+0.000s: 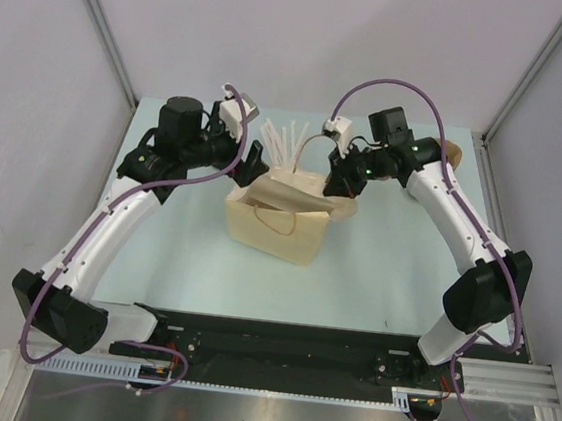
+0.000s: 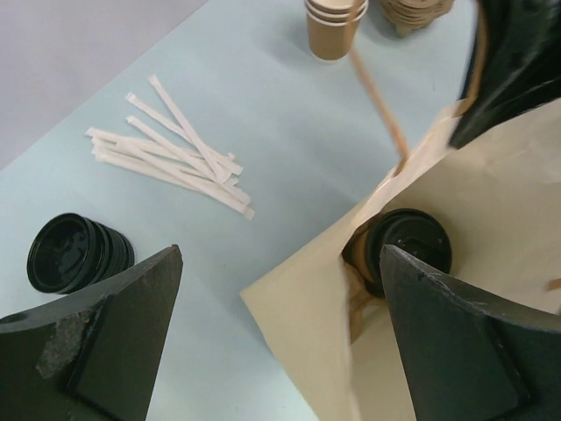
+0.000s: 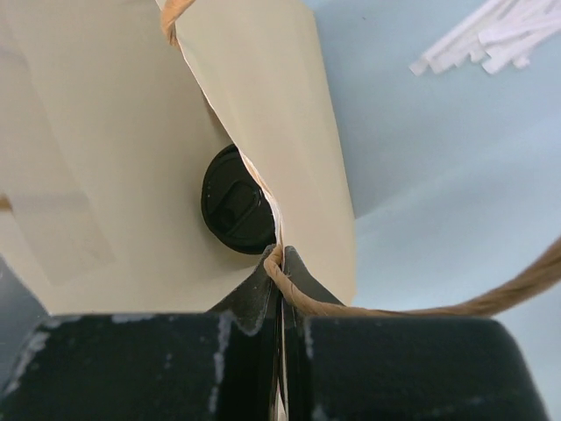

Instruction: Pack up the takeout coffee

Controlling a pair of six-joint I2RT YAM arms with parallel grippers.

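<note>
One main step looks done to us: the takeout coffee [image 2: 408, 244] is inside the paper bag [image 1: 274, 232], and its black lid shows deep in the mouth in both wrist views. The bag stands upright about midway between the desk's left and right edges, nearer the near edge than the far one.

Our right gripper [image 3: 280, 260] is clenched on the bag's rim, just where the twisted-paper handle [image 3: 438, 303] meets it, and it holds that wall so the mouth gapes. Our left gripper [image 2: 280, 263] hangs released over the bag's left side, with nothing between its spread fingers.

Outside the bag, toward the far edge, lie the wrapped sticks [image 2: 175, 149], the stack of loose lids [image 2: 74, 254] and the lidless cups [image 2: 335, 22].

We judge that little is left: let go of the rim and draw both arms clear. We cannot tell whether the cup sits flat on the bag's bottom, so the bag might sag or tip once it is let go.
</note>
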